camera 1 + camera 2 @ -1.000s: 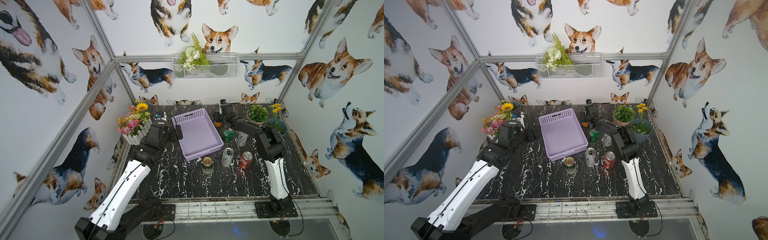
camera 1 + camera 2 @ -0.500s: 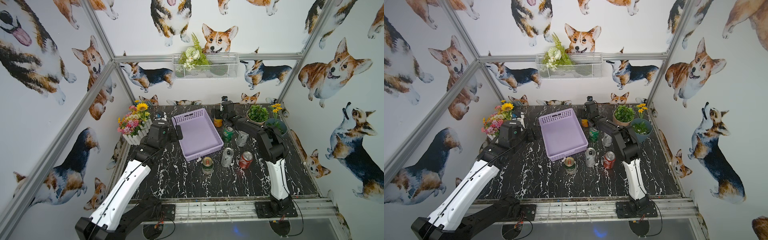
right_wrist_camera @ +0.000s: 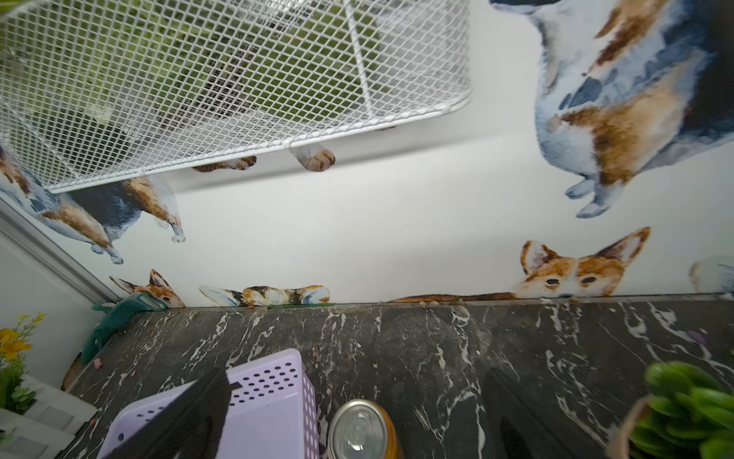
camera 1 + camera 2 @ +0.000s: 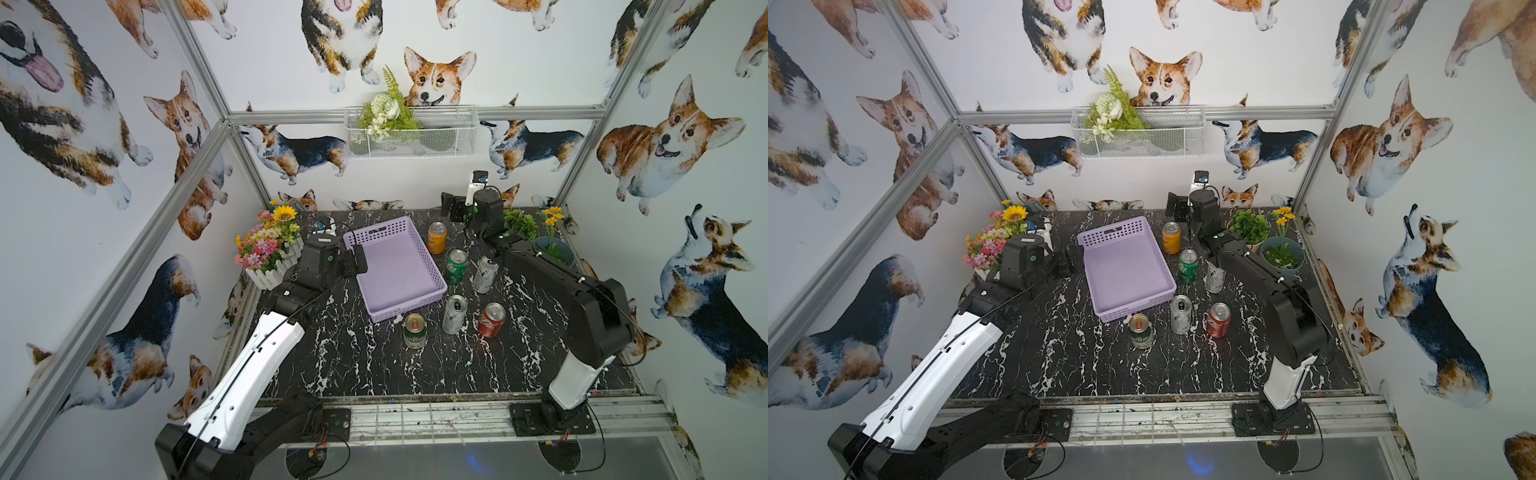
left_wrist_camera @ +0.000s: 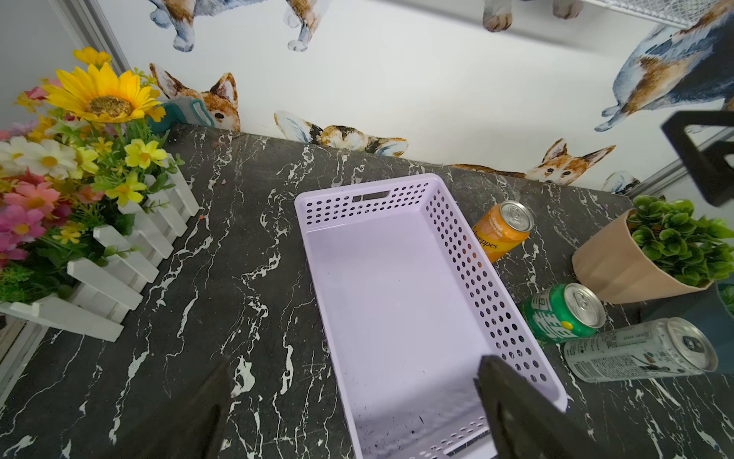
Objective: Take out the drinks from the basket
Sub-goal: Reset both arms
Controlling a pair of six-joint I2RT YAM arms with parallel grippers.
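- In both top views the lavender basket [image 4: 395, 270] lies empty on the table [image 4: 374, 365]. All six drinks stand outside it: orange can [image 4: 437, 237], far green can [image 4: 456, 266], far silver can [image 4: 485, 274], near silver can [image 4: 454, 314], red can [image 4: 492, 319] and near green can [image 4: 414, 330].
- The right claw [image 4: 453, 208] hangs above and behind the orange can, jaws apart and empty. The left claw [image 4: 358, 259] hovers at the basket's left rim, also apart and empty.
- The unloading looks done, so the step in hand is likely a clean retreat. The right forearm passes close over the far silver can, so it should lift before it swings.
- Left wrist view: nothing is left inside the basket, so this arm needs no reach.
- Right wrist view: the orange can's lid sits low between the spread fingers [image 3: 206, 401], apparently untouched. Rising straight up first should keep either finger from clipping its rim.
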